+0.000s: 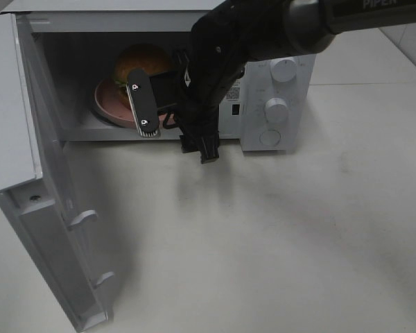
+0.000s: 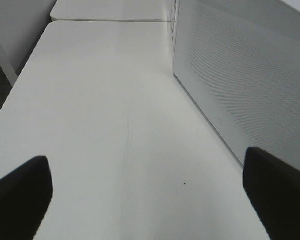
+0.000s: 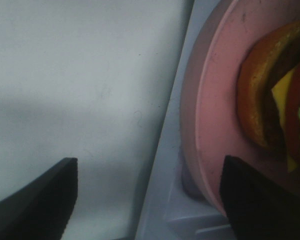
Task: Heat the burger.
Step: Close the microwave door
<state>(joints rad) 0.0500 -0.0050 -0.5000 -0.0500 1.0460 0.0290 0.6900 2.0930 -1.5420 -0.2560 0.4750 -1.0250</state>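
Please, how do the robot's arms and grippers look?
The right arm is black, its round black link marked PIPER in white. The right gripper and left gripper have blunt black fingers; one right finger has a pale rim.

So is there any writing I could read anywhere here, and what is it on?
"PIPER": pale letters on the black robot arm, partly clipped by the picture's top edge.
Sticker on the microwave front: too small and blurred to read.
Marks around the two knobs: too small to read.
Both wrist views: no writing at all.
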